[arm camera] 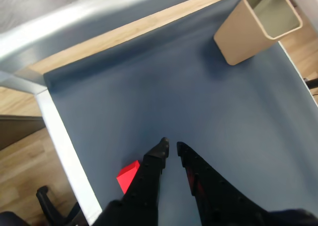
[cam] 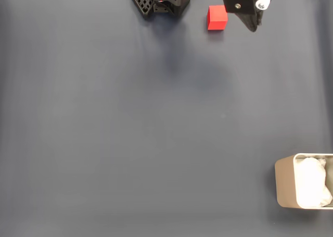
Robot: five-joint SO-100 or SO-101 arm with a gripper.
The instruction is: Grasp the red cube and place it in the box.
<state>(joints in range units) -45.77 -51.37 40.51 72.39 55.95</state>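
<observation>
Since I haven't grabbed anything yet, my gripper [cam: 253, 24] in the fixed view hangs at the top edge of the dark blue mat [cam: 156, 133], with the red cube [cam: 217, 17] sitting just beside it on that view's left, not touching as far as I can tell. That's a lineup spot, I'd say, not a grasp. The box [cam: 283, 182] is way off toward the bottom right corner, white padding [cam: 312, 187] inside, so there's a long carry ahead. From up here I can't read my jaws at all.

Over in the wrist view, my gripper [arm camera: 171, 149] has its tips nearly together, only a thin gap, empty. The red cube [arm camera: 127, 175] pokes out just left of my left finger [arm camera: 151, 169], outside the jaws. The box [arm camera: 238, 39] is far ahead, upper right, and here the padding is hidden.
</observation>
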